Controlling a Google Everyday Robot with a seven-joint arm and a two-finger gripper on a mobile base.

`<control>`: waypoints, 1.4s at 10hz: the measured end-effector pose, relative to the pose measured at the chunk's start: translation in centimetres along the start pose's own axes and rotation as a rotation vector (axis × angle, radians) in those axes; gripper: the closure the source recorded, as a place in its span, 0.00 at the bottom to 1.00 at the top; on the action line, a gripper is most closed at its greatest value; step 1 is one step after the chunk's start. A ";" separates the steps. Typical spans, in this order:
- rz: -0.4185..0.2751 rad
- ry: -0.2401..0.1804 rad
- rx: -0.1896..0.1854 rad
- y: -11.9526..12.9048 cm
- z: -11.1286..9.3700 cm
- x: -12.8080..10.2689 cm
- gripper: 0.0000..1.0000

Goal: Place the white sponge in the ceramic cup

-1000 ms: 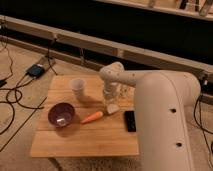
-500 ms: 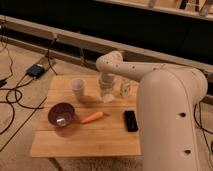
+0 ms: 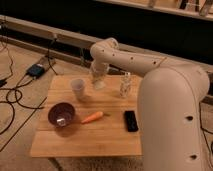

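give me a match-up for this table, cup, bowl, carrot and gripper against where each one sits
Things:
1. ceramic cup
2. purple bowl
3. carrot
4. gripper

Places:
a. lying between the bowl and the black remote
b. above the table, between the cup and the shaker
c. upright on the far side, beside the gripper
d. near side, towards the picture's left

Pairs: 1-c, 2-d, 3-a, 4-b

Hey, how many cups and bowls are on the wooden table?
2: the ceramic cup at the back left, and the purple bowl in front of it. The gripper hovers right of the cup; the arm may hide others.
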 end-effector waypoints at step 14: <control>-0.097 -0.200 -0.210 7.9 0.8 -5.7 1.00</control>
